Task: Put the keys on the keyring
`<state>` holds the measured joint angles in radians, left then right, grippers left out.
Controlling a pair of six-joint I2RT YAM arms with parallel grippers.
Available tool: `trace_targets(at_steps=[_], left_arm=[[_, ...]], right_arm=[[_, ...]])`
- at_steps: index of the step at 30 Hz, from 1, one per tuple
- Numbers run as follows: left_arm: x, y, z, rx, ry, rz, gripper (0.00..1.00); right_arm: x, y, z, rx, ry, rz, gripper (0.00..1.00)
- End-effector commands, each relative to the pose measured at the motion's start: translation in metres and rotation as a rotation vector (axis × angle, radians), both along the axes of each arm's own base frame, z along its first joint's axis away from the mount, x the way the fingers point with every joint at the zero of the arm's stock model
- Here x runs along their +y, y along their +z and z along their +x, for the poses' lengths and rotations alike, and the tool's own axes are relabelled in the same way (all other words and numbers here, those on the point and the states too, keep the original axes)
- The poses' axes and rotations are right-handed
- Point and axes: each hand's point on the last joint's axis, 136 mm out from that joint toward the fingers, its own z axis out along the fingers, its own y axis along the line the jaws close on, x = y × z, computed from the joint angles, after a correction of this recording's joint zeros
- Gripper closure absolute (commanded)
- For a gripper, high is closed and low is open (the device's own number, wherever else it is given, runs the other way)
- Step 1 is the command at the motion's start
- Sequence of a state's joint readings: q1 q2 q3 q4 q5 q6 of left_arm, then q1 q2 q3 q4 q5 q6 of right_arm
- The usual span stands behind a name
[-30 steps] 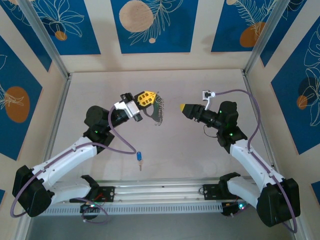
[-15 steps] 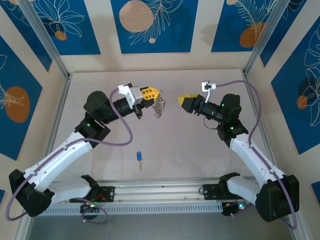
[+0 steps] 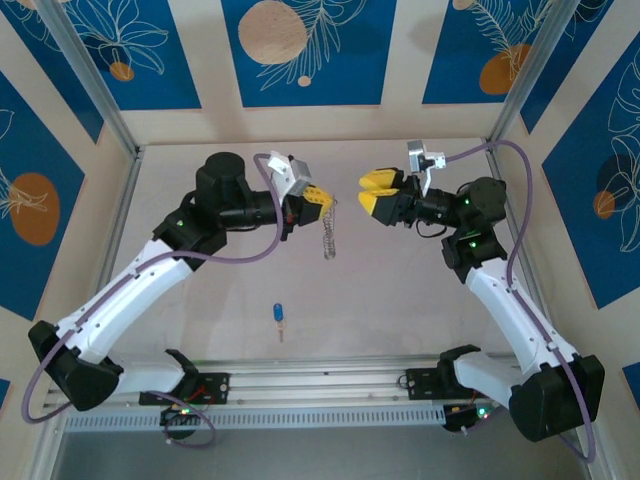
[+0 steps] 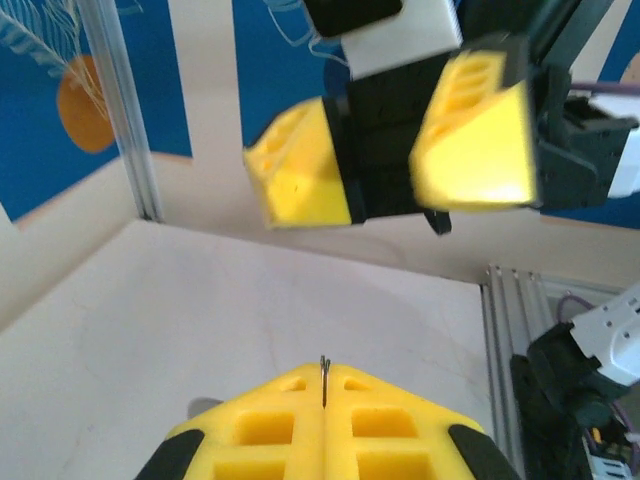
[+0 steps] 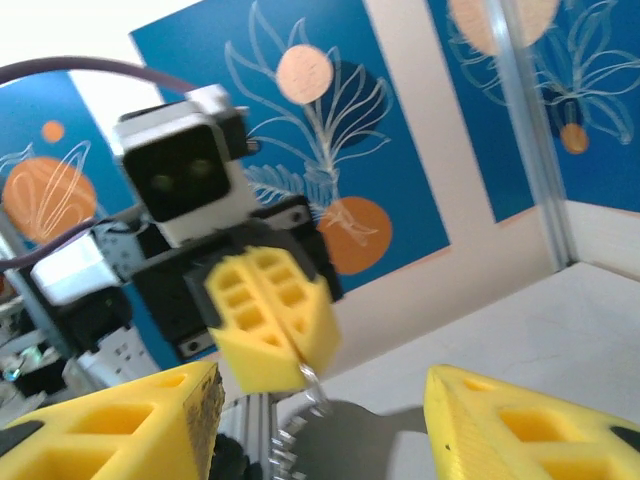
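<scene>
Keyring (image 3: 328, 235) hangs from the left gripper (image 3: 321, 200), jaws clenched on its metal ring. In the left wrist view a thin sliver of metal stands up from the seam between the closed yellow fingers (image 4: 385, 430). In the right wrist view the ring dangles under that gripper's tip, with the grey tag and chain blurred beneath it. Right gripper (image 3: 364, 195): jaws released, spread wide, facing the keyring from just beside it on its right, not touching. Half a second ago these jaws were already parted and sat a little lower; they are now level with the ring's top. Over the same interval the left arm lowered, carrying the keyring slightly down and rightward. It now hangs straight as a narrow line, where before it was bunched against the fingertips. Key (image 3: 278, 315), blue head, lies flat on the table (image 3: 400, 290), well apart from the keyring, toward the arm bases and somewhat to its left. Key position unchanged across all three top frames.
</scene>
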<state>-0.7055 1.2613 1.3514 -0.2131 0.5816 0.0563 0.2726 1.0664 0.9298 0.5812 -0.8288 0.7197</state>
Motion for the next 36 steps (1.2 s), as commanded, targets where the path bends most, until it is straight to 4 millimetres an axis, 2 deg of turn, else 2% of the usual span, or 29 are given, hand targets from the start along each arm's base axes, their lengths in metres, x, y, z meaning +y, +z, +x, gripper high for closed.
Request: trace_targets(at_steps=[1, 16, 29, 34, 36], left_arm=[[0.0, 0.014, -0.013, 0.015, -0.057, -0.021, 1.0], [-0.001, 0.022, -0.017, 0.015, -0.092, -0.056, 1.0], [-0.004, 0.029, -0.018, 0.023, -0.11, -0.09, 1.0], [-0.005, 0.03, -0.019, 0.026, -0.121, -0.096, 1.0], [-0.005, 0.029, -0.019, 0.029, -0.125, -0.096, 1.0]], right_arm=[[0.01, 0.0, -0.019, -0.048, 0.103, -0.043, 0.44], [0.026, -0.031, -0.01, 0.024, 0.125, -0.062, 0.51], [0.035, -0.039, -0.007, 0.048, 0.149, -0.059, 0.61], [0.037, -0.038, -0.006, 0.046, 0.148, -0.055, 0.74], [0.037, -0.037, -0.005, 0.042, 0.146, -0.053, 0.88]])
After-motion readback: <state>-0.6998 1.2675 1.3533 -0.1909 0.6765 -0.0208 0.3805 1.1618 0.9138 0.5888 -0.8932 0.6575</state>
